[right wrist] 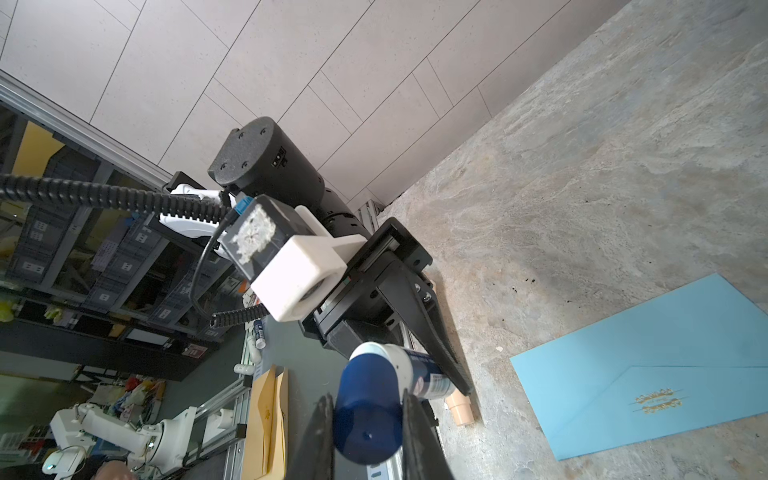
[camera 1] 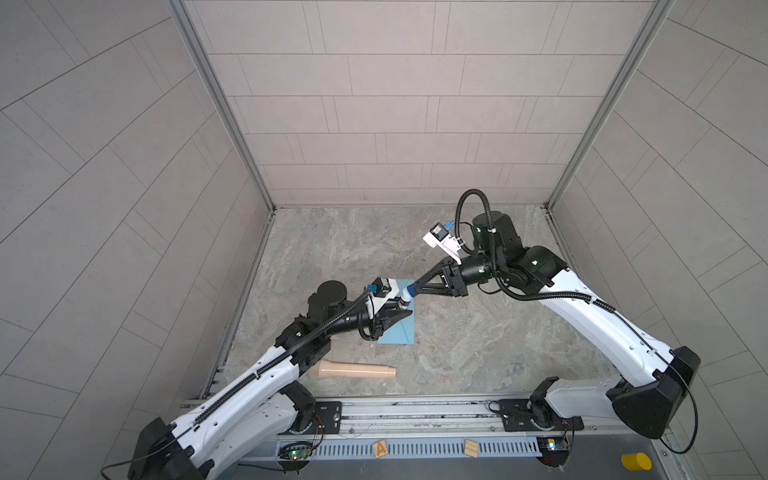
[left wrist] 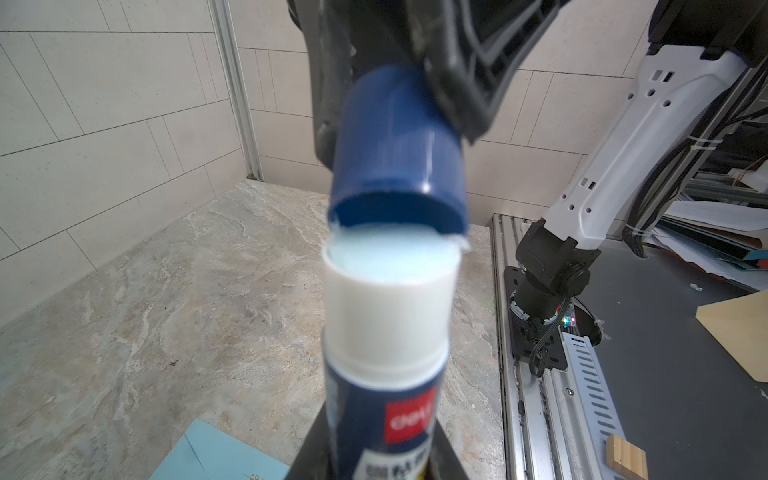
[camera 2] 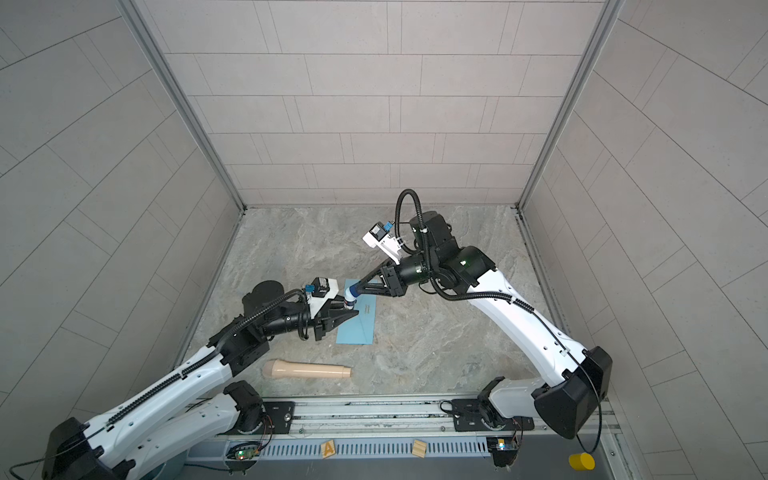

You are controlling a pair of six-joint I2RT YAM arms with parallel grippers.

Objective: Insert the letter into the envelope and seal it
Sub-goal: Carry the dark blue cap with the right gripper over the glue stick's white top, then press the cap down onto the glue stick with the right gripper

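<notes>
Diffuse, even light; only soft shadows on the floor [camera 1: 478, 340]. In both top views wall tiles [camera 1: 83, 187] bow toward 9 and 3 o'clock. My left wrist view blurs the near glue stick [left wrist: 386, 332].

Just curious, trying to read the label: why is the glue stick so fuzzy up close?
Left wrist view: glue stick and blue cap sit too near the lens, blurred; floor behind sharp. Right wrist view: cap crisper. Both top views: sharp but tiny, wall lines bowed.
</notes>
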